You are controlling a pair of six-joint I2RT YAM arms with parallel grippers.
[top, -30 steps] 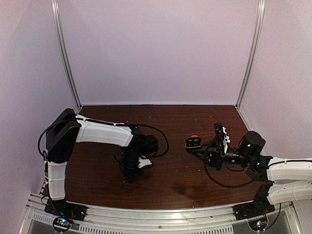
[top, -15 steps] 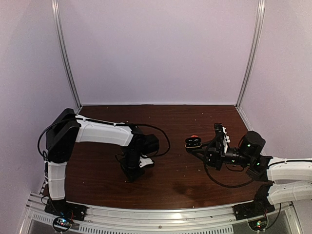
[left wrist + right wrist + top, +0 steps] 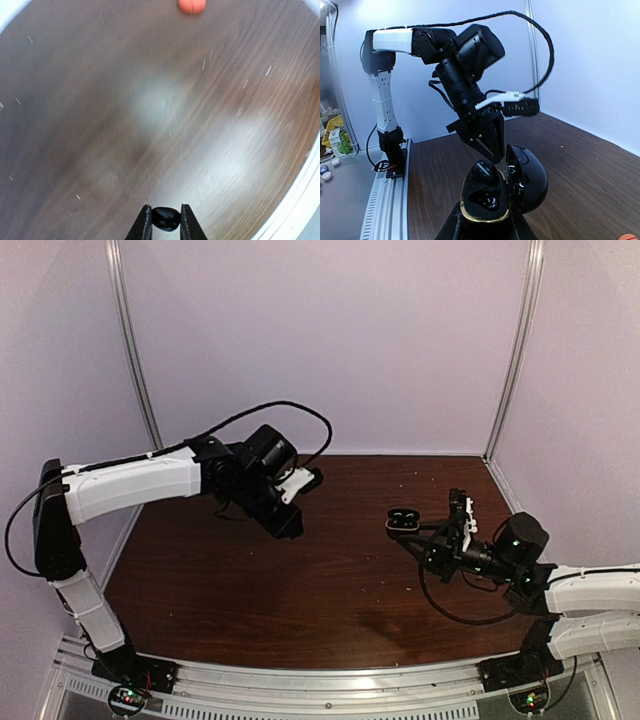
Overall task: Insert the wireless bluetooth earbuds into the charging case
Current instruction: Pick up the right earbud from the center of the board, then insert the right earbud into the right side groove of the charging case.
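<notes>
A black earbud (image 3: 166,220) is pinched between the tips of my left gripper (image 3: 165,208), held high above the table. In the top view the left gripper (image 3: 289,529) hangs in the air at the left-centre. My right gripper (image 3: 486,226) is shut on the base of the black charging case (image 3: 486,212), whose lid (image 3: 527,177) stands open. Another black earbud (image 3: 487,174) sits in the case's far slot; the near slot (image 3: 489,197) is empty. In the top view the case (image 3: 402,517) is at the right-centre. A red ball-like object lies on the table.
The brown wooden table (image 3: 330,590) is bounded by white walls at the back and both sides. A metal rail (image 3: 300,680) runs along the near edge. The left arm's black cable (image 3: 300,412) loops above its wrist.
My left arm has lifted from low over the table's front-centre, up and toward the back, carrying the black earbud. The right gripper with the open case has shifted slightly.
</notes>
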